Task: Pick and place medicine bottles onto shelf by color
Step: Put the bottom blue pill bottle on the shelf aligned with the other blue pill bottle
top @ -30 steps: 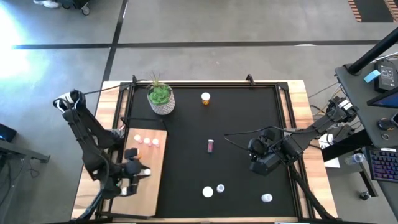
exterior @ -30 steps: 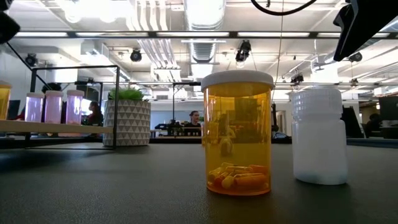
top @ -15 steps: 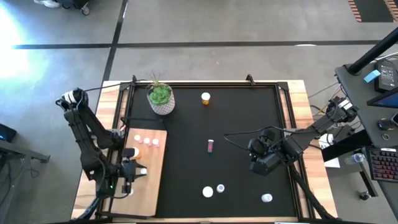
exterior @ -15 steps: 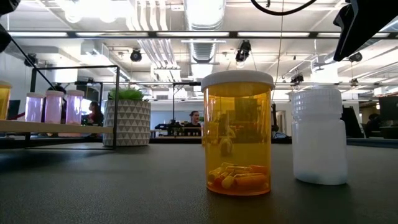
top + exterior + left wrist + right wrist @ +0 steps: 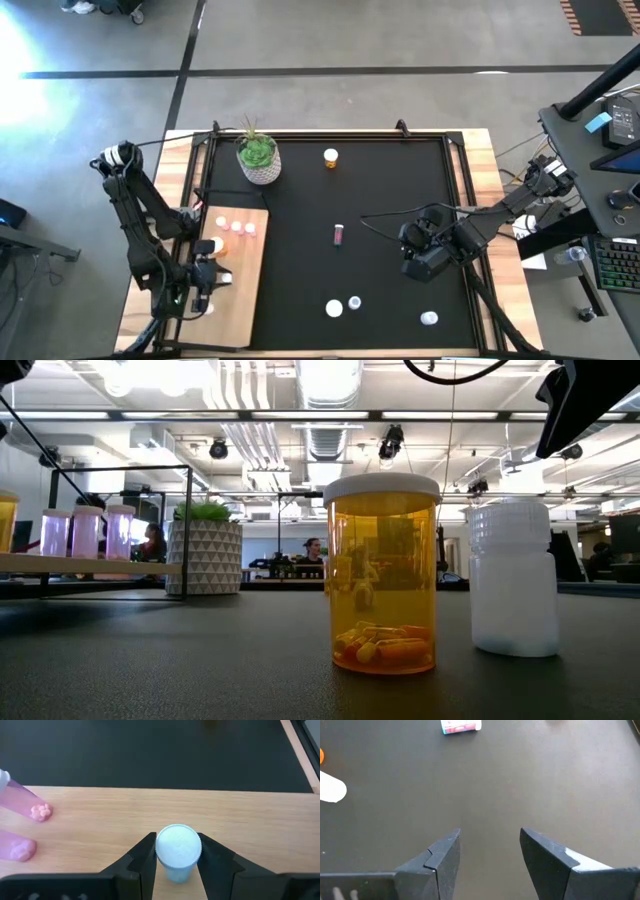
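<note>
while the left tool [image 5: 175, 865] stays clenched on a bottle [image 5: 178, 849] with a white cap, it stands over the shelf [image 5: 240, 290], the pale board along the tabletop's left edge, near the board's middle. three pink bottles [image 5: 236, 227] stand in a row at the shelf's far end. the held bottle looks white from above, though the wrist view shows mostly its cap, so i cannot be sure of the colour.

the risk, as i judge it, is release: if the fingers part before the base sits flat on the wood, the bottle could tip and roll toward the pink row or off the board. setting it too near the pinks would also muddle the colour groups.

the right tool [image 5: 490, 855] hangs released over the black mat [image 5: 380, 200], right of centre, holding nothing. other bottles wait on the mat: one orange [image 5: 330, 157] near the far edge, one lying pink [image 5: 339, 234] mid-mat, more near the front edge.

compared with a second ago, the left arm has drawn slightly back toward the left edge; the right arm is unchanged.
</note>
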Controlling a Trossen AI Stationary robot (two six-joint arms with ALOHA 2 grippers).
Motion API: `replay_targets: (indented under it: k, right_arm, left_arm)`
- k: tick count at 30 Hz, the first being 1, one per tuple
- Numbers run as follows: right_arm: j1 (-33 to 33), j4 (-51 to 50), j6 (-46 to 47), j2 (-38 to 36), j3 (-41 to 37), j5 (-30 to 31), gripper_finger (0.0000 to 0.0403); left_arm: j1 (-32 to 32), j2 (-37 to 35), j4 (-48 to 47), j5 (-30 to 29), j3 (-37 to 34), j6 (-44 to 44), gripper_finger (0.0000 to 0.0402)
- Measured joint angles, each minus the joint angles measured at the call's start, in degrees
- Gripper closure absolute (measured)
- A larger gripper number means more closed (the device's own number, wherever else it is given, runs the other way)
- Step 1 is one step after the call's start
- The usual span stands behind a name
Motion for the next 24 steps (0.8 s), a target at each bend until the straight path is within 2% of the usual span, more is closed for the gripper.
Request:
replay_targets:
  k: [6, 10, 16, 24]
  right_arm:
    - [0.0, 0.9, 0.0, 0.0, 0.0, 0.0, 0.0209]
    - [0.0, 1.6, 0.0, 0.0, 0.0, 0.0, 0.0209]
    - [0.0, 2.5, 0.0, 0.0, 0.0, 0.0, 0.0209]
    - [0.0, 2.5, 0.0, 0.0, 0.0, 0.0, 0.0209]
  left_arm:
    - [0.0, -0.1, 0.3, -1.0, -1.3, -1.2, 0.0291]
    - [0.0, 0.2, -0.6, 1.4, -1.8, -1.6, 0.0262]
    - [0.0, 0.0, -0.3, 0.8, -1.7, -1.4, 0.0209]
    - [0.1, -0.1, -1.7, -1.2, 1.1, -1.4, 0.0187]
